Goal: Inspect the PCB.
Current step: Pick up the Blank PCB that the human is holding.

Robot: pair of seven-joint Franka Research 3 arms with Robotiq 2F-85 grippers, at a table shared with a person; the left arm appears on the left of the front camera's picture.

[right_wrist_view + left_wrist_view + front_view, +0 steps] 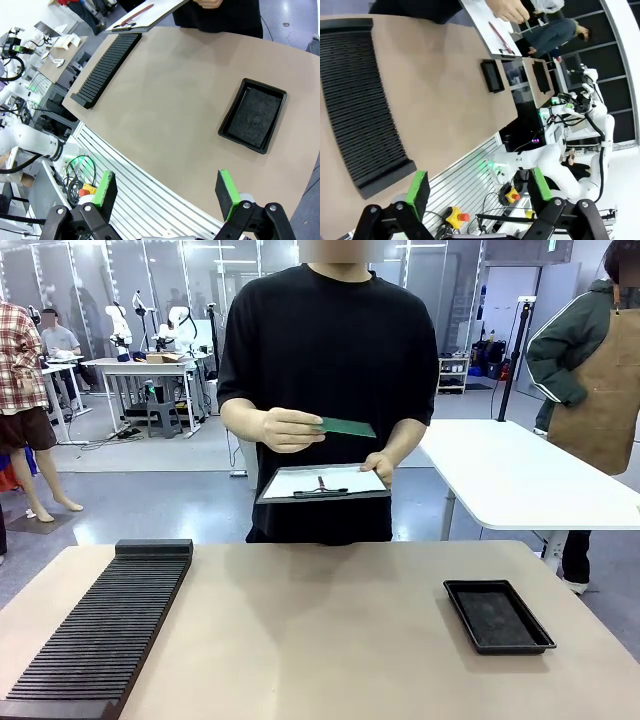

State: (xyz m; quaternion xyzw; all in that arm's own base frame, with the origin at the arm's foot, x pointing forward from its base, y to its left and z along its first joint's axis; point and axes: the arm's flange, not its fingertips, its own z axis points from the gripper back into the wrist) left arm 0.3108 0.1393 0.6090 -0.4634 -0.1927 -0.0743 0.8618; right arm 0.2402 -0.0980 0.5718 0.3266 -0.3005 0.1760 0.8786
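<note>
PCB (348, 427): 1. Clipboard (322, 483): 1, w/ 1 pen (321, 487) on it. Black tray (498, 615): 1. Slotted black rack (105, 630): 1. Desk (320, 640): 1. Grippers: 2, i.e. left gripper (479, 180) + right gripper (166, 182). People: 3, i.e. person at desk's far side (330, 390), person in brown apron (600, 390), seated person far back (58, 340).

Bright, even overhead light; sharp frames, wrist views wide-angle warped
</note>
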